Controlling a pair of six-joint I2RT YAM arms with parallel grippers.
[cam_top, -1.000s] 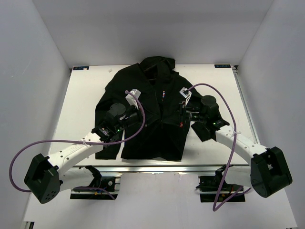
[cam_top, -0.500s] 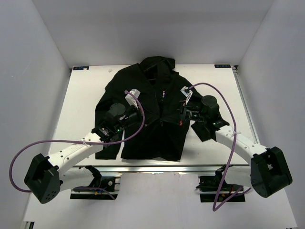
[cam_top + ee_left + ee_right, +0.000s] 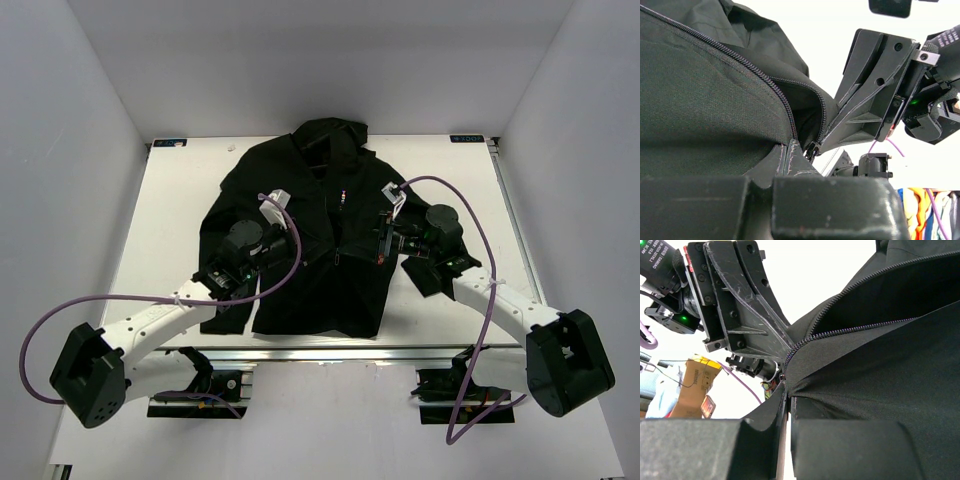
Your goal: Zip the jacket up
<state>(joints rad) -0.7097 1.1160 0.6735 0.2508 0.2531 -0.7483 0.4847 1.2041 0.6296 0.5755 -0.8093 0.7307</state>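
Note:
The black hooded jacket (image 3: 300,290) lies flat on the white table (image 3: 170,220), hood at the far side. Its centre zipper is open above the slider (image 3: 812,149), with small red-white marks (image 3: 343,195) on the chest. My left gripper (image 3: 322,256) comes in from the left, and in its wrist view (image 3: 784,152) it is shut on the jacket's fabric just beside the slider. My right gripper (image 3: 350,256) comes from the right, and in its wrist view (image 3: 788,392) it is shut on the jacket's zipper edge. The two grippers nearly touch at mid-chest.
White walls enclose the table on three sides. A metal rail (image 3: 330,352) runs along the near edge below the jacket's hem. Purple cables (image 3: 60,310) loop off both arms. The jacket's sleeves lie under the arms.
The left wrist has shifted slightly down and left. The zipper junction between the grippers sits a little higher on the chest. Both grippers stay shut on the jacket.

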